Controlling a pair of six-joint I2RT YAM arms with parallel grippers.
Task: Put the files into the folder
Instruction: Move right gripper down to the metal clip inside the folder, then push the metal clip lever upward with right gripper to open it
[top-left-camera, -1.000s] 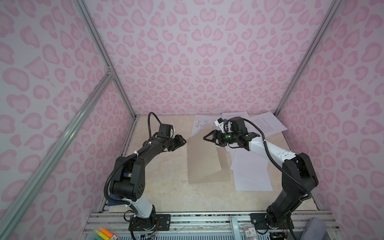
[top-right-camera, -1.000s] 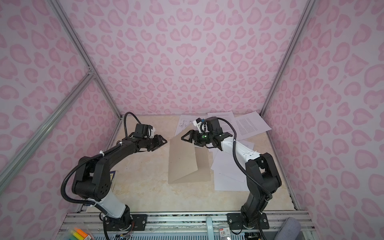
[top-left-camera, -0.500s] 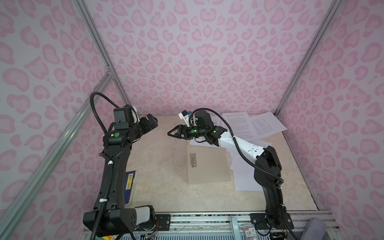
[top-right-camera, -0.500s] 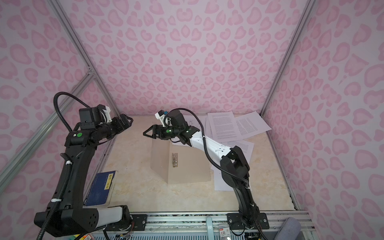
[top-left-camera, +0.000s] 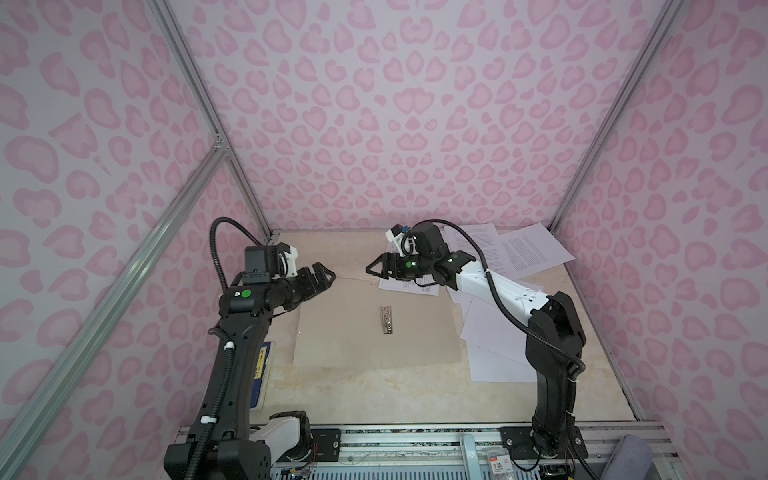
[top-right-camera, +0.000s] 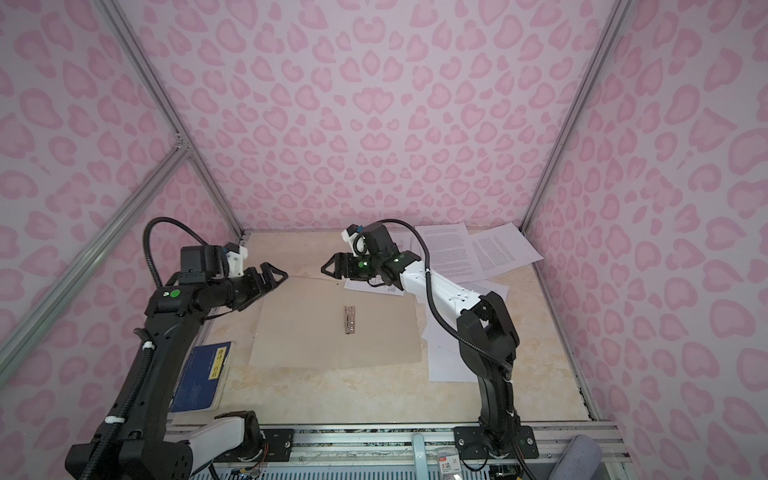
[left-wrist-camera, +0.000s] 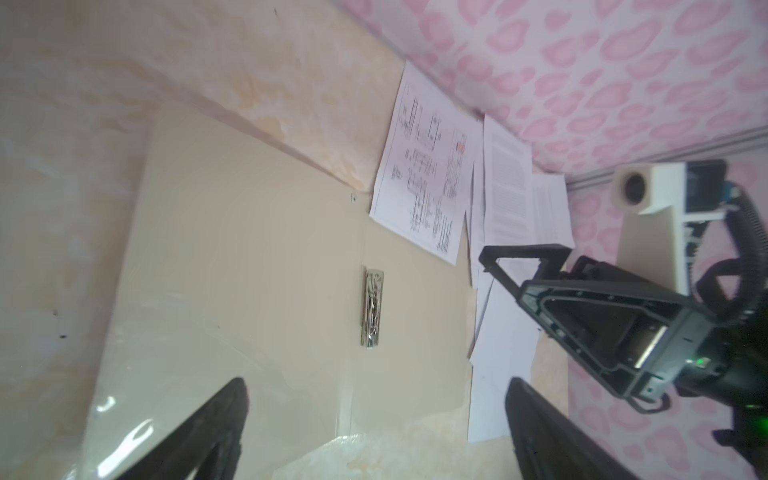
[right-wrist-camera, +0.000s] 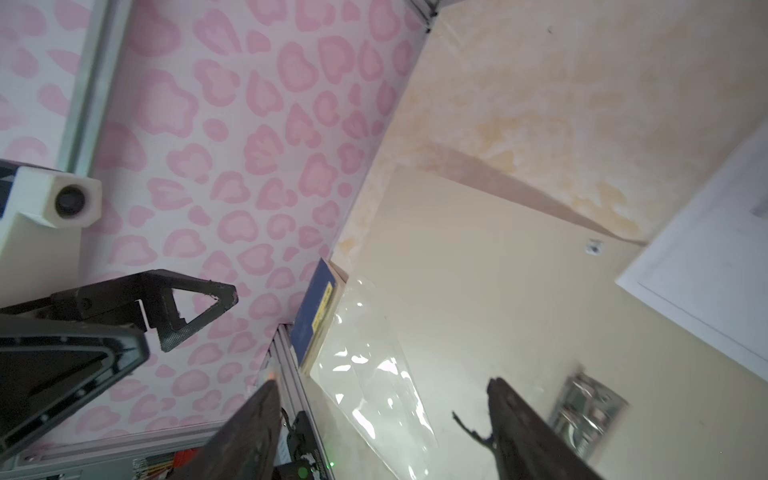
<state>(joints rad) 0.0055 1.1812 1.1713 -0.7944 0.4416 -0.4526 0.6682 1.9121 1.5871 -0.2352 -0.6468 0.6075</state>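
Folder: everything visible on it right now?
The folder lies open on the table, its left leaf still slightly raised, thin beige card, two leaves. A metal clip sits by the spine; a clear pocket covers part of the left leaf. A drawing sheet overlaps the right leaf's far edge. The left tool and right tool hover above, not touching.

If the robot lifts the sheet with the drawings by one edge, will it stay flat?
Probably it will droop: the sheet with the drawings looks like single thin paper lying flat. It likely weighs very little. It partly overlaps the smooth open folder, so a push may slide it.
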